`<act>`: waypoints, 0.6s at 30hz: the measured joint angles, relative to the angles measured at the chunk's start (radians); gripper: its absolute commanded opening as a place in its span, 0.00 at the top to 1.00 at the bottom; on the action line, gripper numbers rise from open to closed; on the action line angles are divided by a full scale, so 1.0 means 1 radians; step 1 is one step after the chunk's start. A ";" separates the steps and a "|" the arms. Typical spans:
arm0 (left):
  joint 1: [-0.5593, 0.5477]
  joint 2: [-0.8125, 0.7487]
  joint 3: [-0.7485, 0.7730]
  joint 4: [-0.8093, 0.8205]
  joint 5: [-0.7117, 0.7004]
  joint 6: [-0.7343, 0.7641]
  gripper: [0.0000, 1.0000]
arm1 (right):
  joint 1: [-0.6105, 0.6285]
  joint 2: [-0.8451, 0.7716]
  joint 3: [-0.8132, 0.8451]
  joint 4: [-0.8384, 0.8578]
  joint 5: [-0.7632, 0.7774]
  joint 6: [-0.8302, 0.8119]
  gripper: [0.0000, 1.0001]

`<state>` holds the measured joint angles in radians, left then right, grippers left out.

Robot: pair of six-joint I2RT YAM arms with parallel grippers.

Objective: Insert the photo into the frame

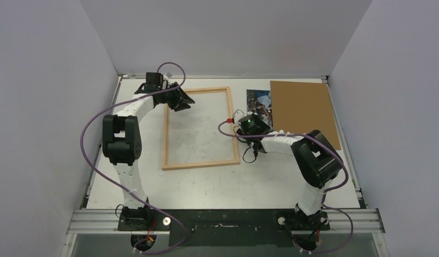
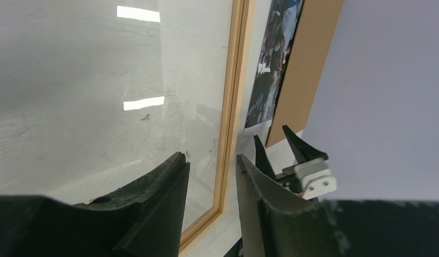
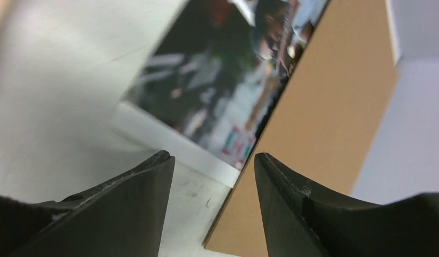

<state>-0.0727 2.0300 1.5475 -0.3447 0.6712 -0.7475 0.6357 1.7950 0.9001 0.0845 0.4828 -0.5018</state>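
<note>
There is one photo (image 1: 258, 100), and it lies flat on the white table (image 1: 217, 184), outside the frame. It sits between the frame's right side and a brown board (image 1: 303, 112). Its right edge is tight up against the board, and I cannot tell if that edge goes under it. A bare strip of table shows between the photo and the frame. There is one frame (image 1: 202, 163), made of thin light wood. It lies flat with nothing inside it but table. There is one brown board at the far right, and I have two arms to work with. My right gripper (image 3: 212, 156) is down low at the near end of the photo. From its own camera the photo's white border is just past the two fingertips, not between them. Its jaws are parted and hold nothing. My left gripper (image 2: 209, 158) is well away from the photo, over the far left corner of the frame. Its jaws are parted too, with a small gap, and they hold nothing. Through that gap I see the frame's right rail — then the photo and the board beyond it.
</note>
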 measured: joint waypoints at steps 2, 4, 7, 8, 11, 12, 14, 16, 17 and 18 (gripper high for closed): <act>-0.023 0.020 0.027 0.007 0.000 -0.009 0.60 | -0.066 -0.018 0.035 -0.056 -0.043 0.116 0.42; -0.052 0.038 0.048 0.017 0.000 -0.020 0.57 | -0.149 -0.033 0.083 -0.105 -0.088 0.237 0.40; -0.093 0.064 0.073 0.039 0.000 -0.047 0.54 | -0.251 -0.040 0.172 -0.183 -0.149 0.405 0.36; -0.115 0.072 0.080 0.047 0.000 -0.052 0.54 | -0.282 -0.036 0.212 -0.219 -0.170 0.464 0.36; -0.166 0.102 0.107 0.076 0.002 -0.082 0.54 | -0.336 -0.013 0.332 -0.317 -0.248 0.616 0.36; -0.180 0.111 0.112 0.087 0.003 -0.090 0.53 | -0.345 0.001 0.366 -0.340 -0.283 0.663 0.36; -0.214 0.129 0.121 0.113 0.006 -0.116 0.53 | -0.353 0.031 0.415 -0.380 -0.339 0.739 0.38; -0.245 0.145 0.125 0.138 0.008 -0.145 0.53 | -0.354 0.069 0.447 -0.421 -0.395 0.817 0.40; -0.259 0.152 0.126 0.152 0.008 -0.160 0.52 | -0.356 0.090 0.457 -0.447 -0.421 0.861 0.41; -0.274 0.160 0.127 0.166 0.009 -0.173 0.52 | -0.360 0.109 0.460 -0.467 -0.440 0.893 0.42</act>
<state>-0.3462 2.1899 1.6741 -0.1787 0.6804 -0.9203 0.2760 1.9041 1.3598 -0.3820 0.0429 0.3916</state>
